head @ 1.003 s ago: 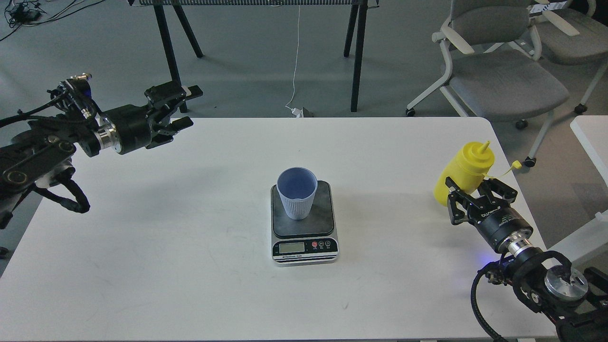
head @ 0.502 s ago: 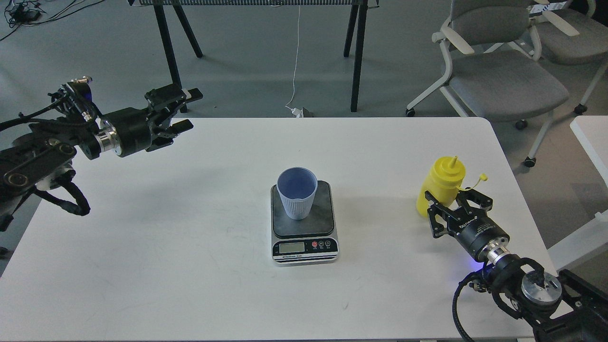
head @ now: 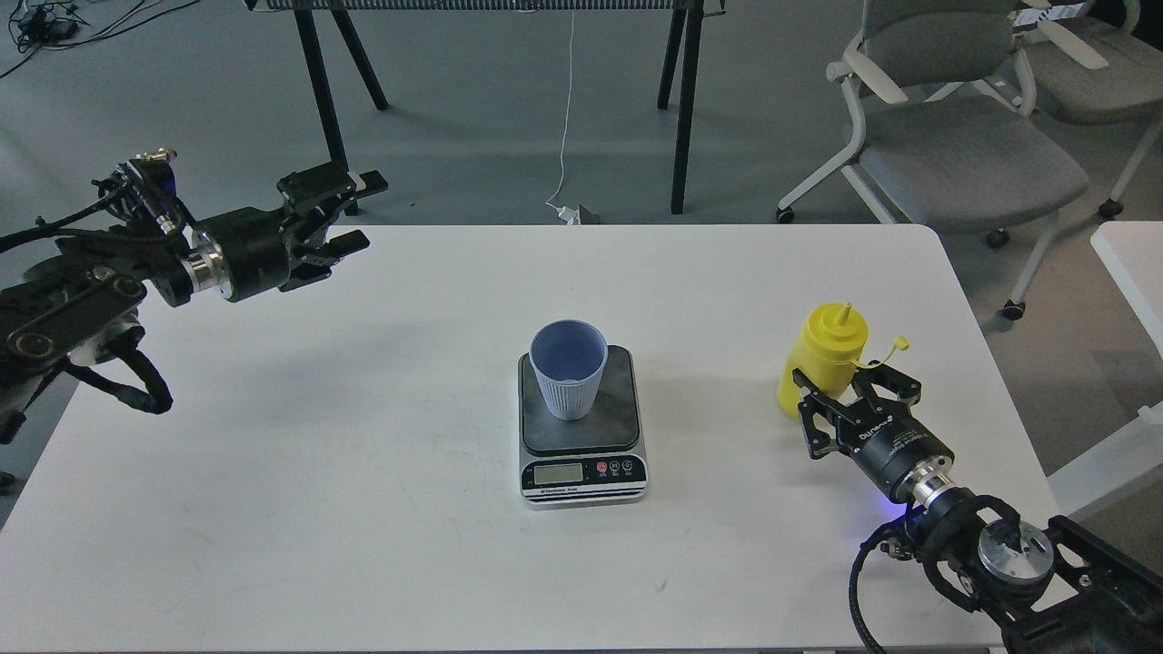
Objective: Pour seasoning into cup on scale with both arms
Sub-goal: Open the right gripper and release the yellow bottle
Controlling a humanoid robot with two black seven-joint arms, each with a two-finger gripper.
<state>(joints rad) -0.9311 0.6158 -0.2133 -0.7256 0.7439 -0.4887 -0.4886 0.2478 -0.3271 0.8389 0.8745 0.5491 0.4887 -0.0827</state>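
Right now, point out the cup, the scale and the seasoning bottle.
cup [head: 567, 386], head view, ribbed outer wall.
scale [head: 581, 473], head view, silver front by display.
seasoning bottle [head: 820, 350], head view, yellow shoulder.

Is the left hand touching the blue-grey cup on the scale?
Apart. The head view shows the left hand at the table's far left edge, with bare white table between it and the cup.

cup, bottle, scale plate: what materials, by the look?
Cup: probably thin plastic, matte blue-grey, with fine moulded vertical ribs.
Bottle: likely soft plastic, opaque yellow, with a moulded nozzle and tethered cap.
Scale plate: dark grey, matte; plastic or coated metal, unclear. Front looks silvery.
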